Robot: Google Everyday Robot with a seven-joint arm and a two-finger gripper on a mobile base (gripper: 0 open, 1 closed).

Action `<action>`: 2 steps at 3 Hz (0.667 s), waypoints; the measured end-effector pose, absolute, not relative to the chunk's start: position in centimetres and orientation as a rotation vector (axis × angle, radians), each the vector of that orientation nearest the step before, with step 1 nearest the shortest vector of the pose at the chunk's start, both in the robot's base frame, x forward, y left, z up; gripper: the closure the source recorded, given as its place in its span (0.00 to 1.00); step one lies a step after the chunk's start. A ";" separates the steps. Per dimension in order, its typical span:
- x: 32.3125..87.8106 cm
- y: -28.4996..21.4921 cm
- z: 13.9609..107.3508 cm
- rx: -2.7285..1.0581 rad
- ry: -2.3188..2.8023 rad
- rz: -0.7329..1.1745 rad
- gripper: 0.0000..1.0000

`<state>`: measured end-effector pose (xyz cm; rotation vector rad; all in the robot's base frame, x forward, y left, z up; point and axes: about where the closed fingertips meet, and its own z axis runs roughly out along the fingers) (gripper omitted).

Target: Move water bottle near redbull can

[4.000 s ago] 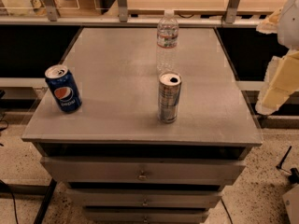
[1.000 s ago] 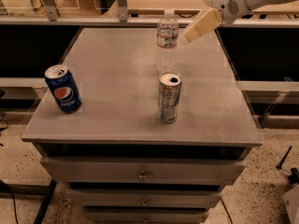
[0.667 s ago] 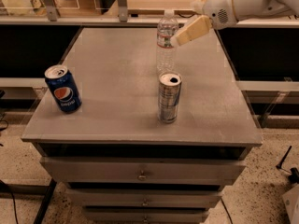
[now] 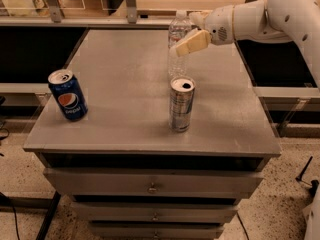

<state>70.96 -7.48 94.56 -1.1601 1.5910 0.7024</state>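
At the left edge of the grey cabinet top [image 4: 125,59] stands a blue Pepsi can [image 4: 67,95], well apart from everything else and unlikely to matter here. Toward the middle, the water bottle [image 4: 175,64] stands upright about midway between the far and near edges, and the redbull can [image 4: 181,104] stands upright in front of it, its top opened. The gripper [image 4: 182,32] reaches in from the right at the height of the bottle's upper body. Its jaws are spread, not clenched on anything: the near finger [image 4: 191,42] lies across the front right of the bottle, and the other shows behind, near the cap. Whether either finger touches the plastic I cannot tell. The main risk is a tip. The bottle is tall, looks light, and is met high up, so a finger that presses from one side before the other arrives can push it over, possibly off the back edge. A squeeze that lands off-centre on the ribbed wall may let the bottle slip out or twist. The second risk lies in the move toward the can. The two still have a clear gap between them, but too long a pull toward the front could drive the bottle, or the white arm [image 4: 250,19] behind it, into the slim can and topple it, spilling whatever it holds.
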 end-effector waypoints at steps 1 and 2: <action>71.6 -6.6 93.2 -1.145 1.557 0.743 0.18; 71.9 -5.9 92.7 -1.137 1.539 0.766 0.41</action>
